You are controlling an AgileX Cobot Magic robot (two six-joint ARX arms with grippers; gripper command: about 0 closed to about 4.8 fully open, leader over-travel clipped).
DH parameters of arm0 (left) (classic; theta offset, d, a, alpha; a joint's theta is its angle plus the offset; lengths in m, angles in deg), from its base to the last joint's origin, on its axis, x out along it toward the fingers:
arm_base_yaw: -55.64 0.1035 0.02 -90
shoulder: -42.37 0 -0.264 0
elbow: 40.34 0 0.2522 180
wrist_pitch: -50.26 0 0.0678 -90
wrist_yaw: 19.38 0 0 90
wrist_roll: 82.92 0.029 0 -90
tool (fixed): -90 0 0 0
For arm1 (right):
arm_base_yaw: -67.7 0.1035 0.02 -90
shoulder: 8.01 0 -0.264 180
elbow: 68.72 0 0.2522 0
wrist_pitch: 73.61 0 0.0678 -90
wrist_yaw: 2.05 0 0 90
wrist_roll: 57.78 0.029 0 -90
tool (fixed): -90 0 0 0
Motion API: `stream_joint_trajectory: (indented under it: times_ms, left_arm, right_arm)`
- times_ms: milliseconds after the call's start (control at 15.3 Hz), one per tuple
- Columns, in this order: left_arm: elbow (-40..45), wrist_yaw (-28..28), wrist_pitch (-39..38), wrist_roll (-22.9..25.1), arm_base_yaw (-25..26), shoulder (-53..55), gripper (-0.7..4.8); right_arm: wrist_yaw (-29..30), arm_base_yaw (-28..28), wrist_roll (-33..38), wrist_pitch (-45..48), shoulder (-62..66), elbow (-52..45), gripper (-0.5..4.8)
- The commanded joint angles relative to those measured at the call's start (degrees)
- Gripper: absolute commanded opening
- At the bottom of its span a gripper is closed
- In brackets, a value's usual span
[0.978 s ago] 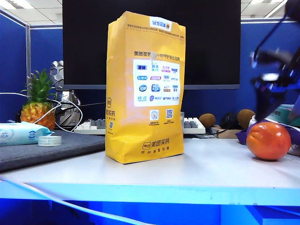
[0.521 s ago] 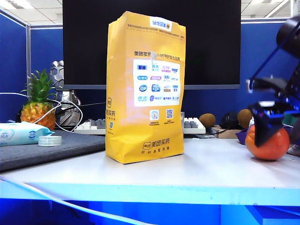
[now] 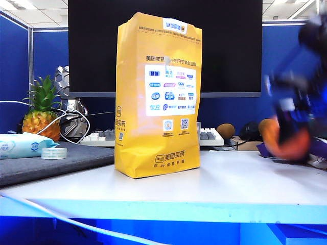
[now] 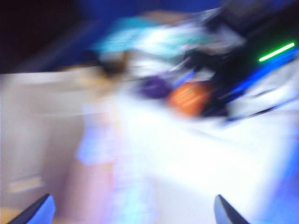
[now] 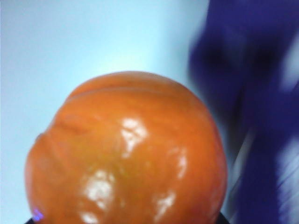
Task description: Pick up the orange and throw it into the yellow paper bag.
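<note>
At the table's right edge, our right gripper (image 3: 290,133) pinches the orange (image 3: 286,145); our left gripper (image 4: 133,210) hangs spread, well apart from the yellow paper bag (image 3: 157,97).

Right gripper (image 3: 291,133) moved onto orange (image 3: 287,141), now closed around it; left wrist swung.

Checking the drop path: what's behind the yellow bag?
Behind the bag: a dark monitor and a keyboard, each partly hidden by it. The bag's inside cannot be seen. The right gripper is shut on the orange, off to its right.
</note>
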Motion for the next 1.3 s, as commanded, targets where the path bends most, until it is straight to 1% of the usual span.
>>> stream_joint_trajectory:
  times_ms: [65,130,196,261,326,391,456,521,587,717,782,847,978,1043,1108,1173,1238,1303]
  left_arm:
    - [-0.24,10.84,3.34,4.28,-0.02,-1.66,4.79]
    - [-0.24,12.61,4.26,4.96,0.26,-2.29,4.79]
    - [-0.24,13.70,5.20,5.03,0.94,-2.82,4.79]
    - [-0.24,13.55,5.70,4.98,1.73,-3.15,4.79]
    - [-0.24,11.72,5.64,5.09,2.91,-3.45,4.79]
    - [-0.24,7.78,5.14,5.09,4.83,-3.45,4.79]
    - [-0.24,1.92,4.04,5.01,7.26,-3.45,4.79]
    - [-0.22,-4.13,2.91,4.81,9.31,-3.43,4.78]
    - [-0.22,-9.94,2.01,4.26,11.39,-3.43,4.57]
    - [-0.22,-18.49,1.66,1.81,14.12,-3.43,4.57]
    - [-0.22,-19.58,1.70,1.84,14.10,-3.43,4.58]
    - [-0.22,-19.56,1.70,1.84,14.08,-3.43,4.58]
    - [-0.22,-19.06,1.09,1.84,14.08,-3.41,4.58]
    - [-0.22,-18.88,1.18,1.86,14.10,-3.41,4.58]
    - [-0.22,-18.88,1.44,1.86,14.10,-3.37,4.58]
    - [-0.22,-18.93,1.81,1.84,14.08,-3.28,4.58]
    - [-0.22,-18.93,2.03,1.84,14.08,-3.26,4.58]
    - [-0.22,-18.91,2.16,1.84,14.08,-3.28,4.58]
  right_arm:
    - [3.50,0.20,-0.07,-4.72,-5.31,8.09,0.85]
    - [5.90,0.35,0.00,-7.13,-7.52,11.61,0.85]
    - [10.64,0.42,0.59,-9.05,-9.70,15.04,0.85]
    - [15.15,0.92,2.03,-9.35,-11.74,18.05,0.85]
    - [18.40,2.12,3.39,-9.22,-13.42,20.52,0.85]
    - [22.67,3.65,3.39,-8.90,-14.69,23.23,0.85]
    - [27.34,5.49,3.41,-8.98,-14.97,26.08,0.85]
    - [30.10,7.72,3.41,-8.83,-14.75,28.28,0.86]
    - [29.90,10.08,3.39,-8.26,-14.10,29.59,0.86]
    - [30.23,13.75,3.41,-4.61,-10.60,30.08,0.86]
    - [30.77,14.10,3.41,-3.98,-7.61,30.58,0.86]
    - [31.54,14.10,3.61,-2.51,-5.31,30.58,0.86]
    - [31.47,13.97,6.67,0.17,-0.92,30.58,0.86]
    - [31.54,13.97,6.64,0.63,0.55,30.58,0.86]
    - [32.54,14.08,6.67,1.42,1.62,30.58,0.86]
    - [34.58,14.25,8.20,2.91,2.82,30.58,0.86]
    - [35.06,14.78,10.36,4.02,3.63,30.58,0.99]
    - [35.12,14.78,10.51,4.35,3.78,30.58,2.32]
